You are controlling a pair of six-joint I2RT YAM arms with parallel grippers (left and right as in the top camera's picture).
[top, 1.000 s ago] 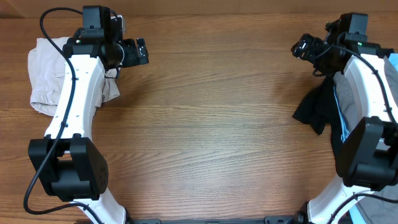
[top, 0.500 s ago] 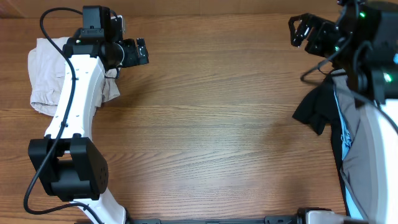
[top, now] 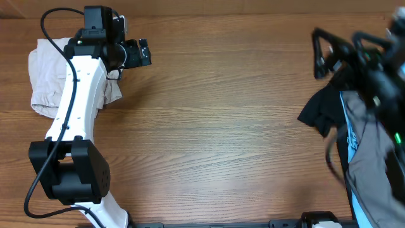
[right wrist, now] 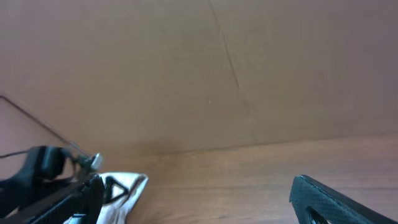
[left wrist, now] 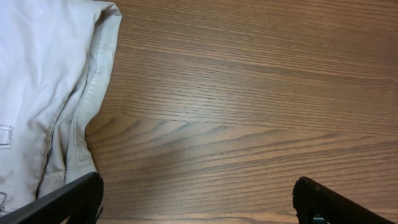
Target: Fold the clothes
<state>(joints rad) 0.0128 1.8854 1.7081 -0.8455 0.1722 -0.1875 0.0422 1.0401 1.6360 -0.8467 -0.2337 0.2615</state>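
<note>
The cream shorts (top: 44, 76) lie bunched at the far left of the table, partly under my left arm. In the left wrist view they fill the left side (left wrist: 43, 93), with a seam edge and a small white tag. My left gripper (top: 142, 54) is open and empty, just right of the shorts, its fingertips at the bottom corners of the wrist view (left wrist: 199, 199). My right gripper (top: 326, 47) is open and empty, raised high at the back right and blurred. Its wrist view (right wrist: 196, 199) looks level across the table and shows the shorts (right wrist: 124, 190) far off.
A black garment (top: 323, 107) lies at the right edge beside a grey garment (top: 373, 164) with a light blue edge, partly under my right arm. A brown wall (right wrist: 199, 68) rises behind the table.
My right arm has risen toward the camera and swung right and forward, now large and blurred. The left arm and the shorts have not moved.
</note>
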